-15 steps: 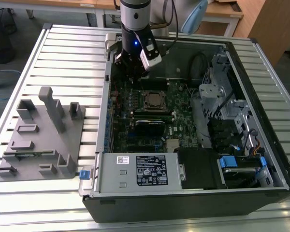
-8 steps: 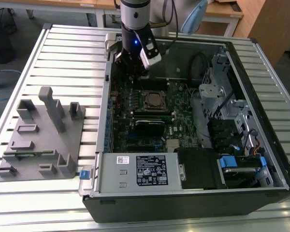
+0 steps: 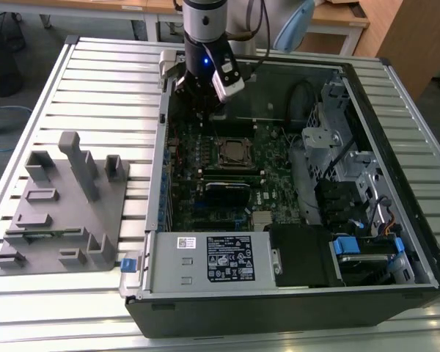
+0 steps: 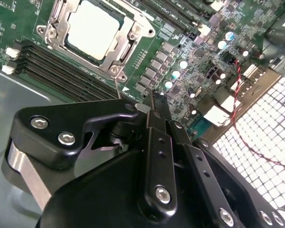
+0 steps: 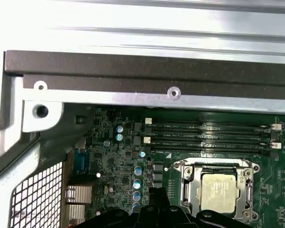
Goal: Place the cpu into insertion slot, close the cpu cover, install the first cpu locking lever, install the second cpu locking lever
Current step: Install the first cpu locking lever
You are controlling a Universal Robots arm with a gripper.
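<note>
So here's where I'm parked right now. In the exterior view my arm (image 3: 204, 22) drops in pretty much straight down and the gripper (image 3: 198, 95) points down into the open computer case (image 3: 396, 147), over the far strip of the green motherboard (image 3: 279, 161). There's a white camera block (image 3: 229, 77) strapped to the side of the wrist.

In the second wrist view my gripper (image 4: 153, 102) has its fingers (image 4: 157, 142) pressed together at the tips, and it looks the same in the first wrist view (image 5: 156, 194).

The cpu (image 4: 92, 28) is sitting flat in the insertion slot (image 4: 115, 70), silver top facing up. The cpu cover (image 5: 186, 185) looks to be lying down flat around it, with the chip showing through the window. I'm near the socket but off to one side of it, not over it.

A thin wire lever (image 4: 117, 88) sticks up from the socket's corner just beside my fingertips. Can't tell if I'm touching it. The long black memory slots (image 4: 52, 66) run along the socket's other side.
</note>
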